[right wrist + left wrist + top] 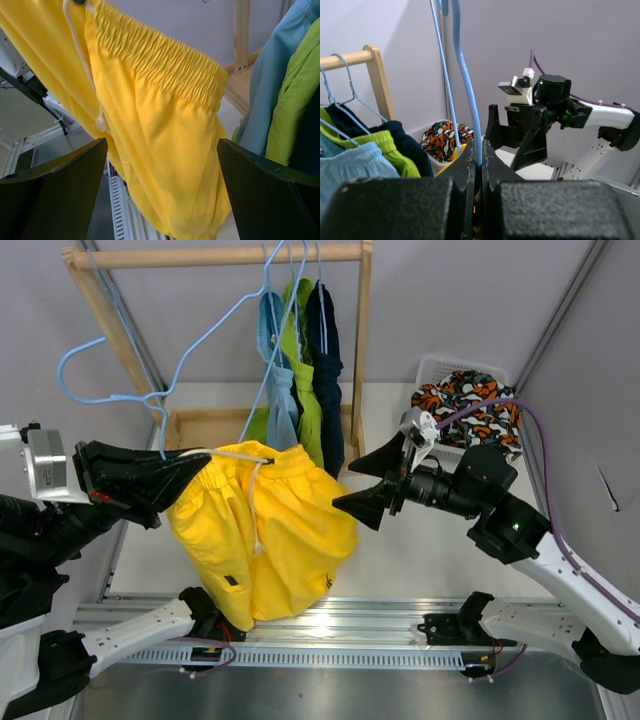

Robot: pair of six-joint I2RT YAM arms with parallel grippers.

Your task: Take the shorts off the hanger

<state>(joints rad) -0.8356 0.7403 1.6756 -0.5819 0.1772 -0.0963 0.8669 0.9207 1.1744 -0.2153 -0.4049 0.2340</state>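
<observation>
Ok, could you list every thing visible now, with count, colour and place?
table: one, off-white, under everything
wooden rack: one, pale wood, at the back
white basket: one, white, far right on the table
blue hanger: one, light blue wire, front left
yellow shorts: one, bright yellow, hanging by the blue hanger
light blue shorts: one, light blue, on the rack, leftmost
lime green shorts: one, lime green, on the rack, middle
navy shorts: one, dark navy, on the rack, rightmost
patterned shorts: one, orange-black-white, in the basket
left gripper: one, black, shut on the blue hanger
right gripper: one, black, open, facing the yellow shorts
</observation>
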